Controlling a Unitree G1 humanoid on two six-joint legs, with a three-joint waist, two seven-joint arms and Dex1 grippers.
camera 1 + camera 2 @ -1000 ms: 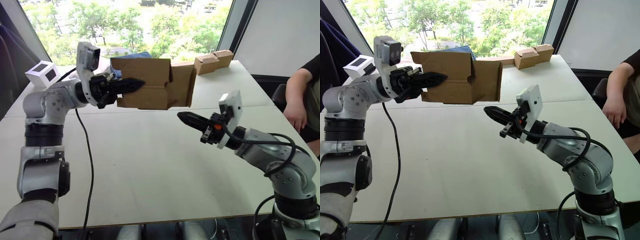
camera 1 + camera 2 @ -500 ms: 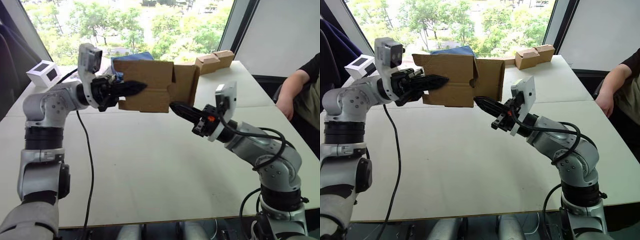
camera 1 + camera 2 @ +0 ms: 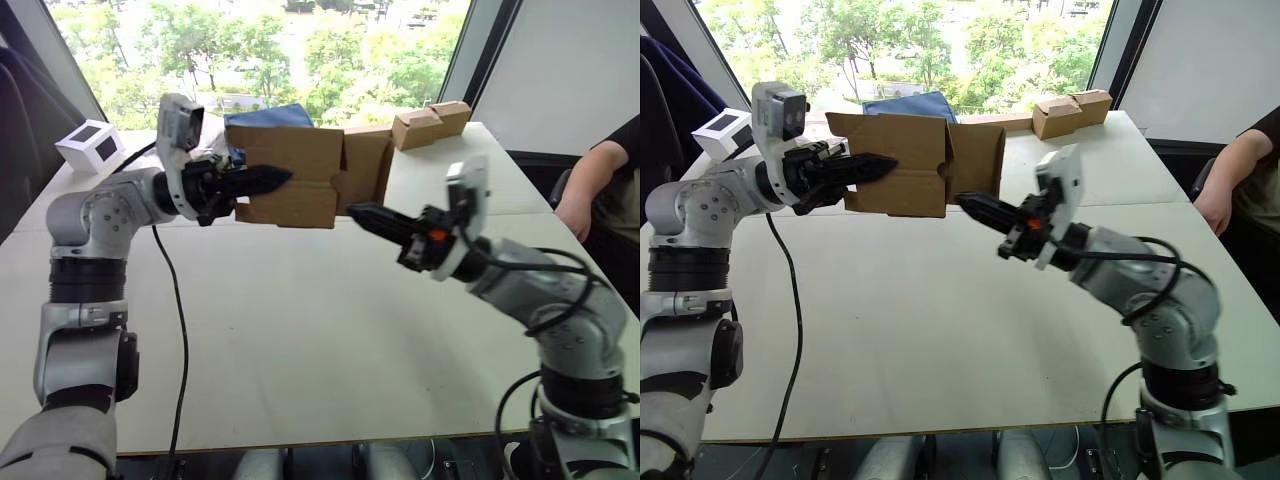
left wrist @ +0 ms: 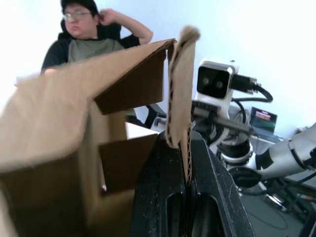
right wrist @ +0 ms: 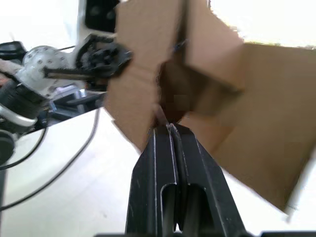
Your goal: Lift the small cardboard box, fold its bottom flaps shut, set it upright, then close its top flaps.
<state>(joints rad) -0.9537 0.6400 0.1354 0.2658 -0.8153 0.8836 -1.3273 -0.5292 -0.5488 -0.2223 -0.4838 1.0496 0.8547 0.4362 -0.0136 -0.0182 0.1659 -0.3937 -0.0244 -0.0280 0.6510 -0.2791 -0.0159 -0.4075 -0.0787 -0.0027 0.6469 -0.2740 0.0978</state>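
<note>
Left eye view: left gripper (image 3: 268, 180) fingers pinch the small brown corrugated cardboard box (image 3: 300, 180) aloft; right gripper (image 3: 362, 213), fingers together, must press its flaps shut.

white table (image 3: 300, 330): tan boxes (image 3: 430, 122), white cube (image 3: 90, 145).

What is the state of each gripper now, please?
Left gripper: shut on a wall of the small cardboard box, held up off the table.
Right gripper: shut, holding nothing, its tip at the box's lower edge.
</note>
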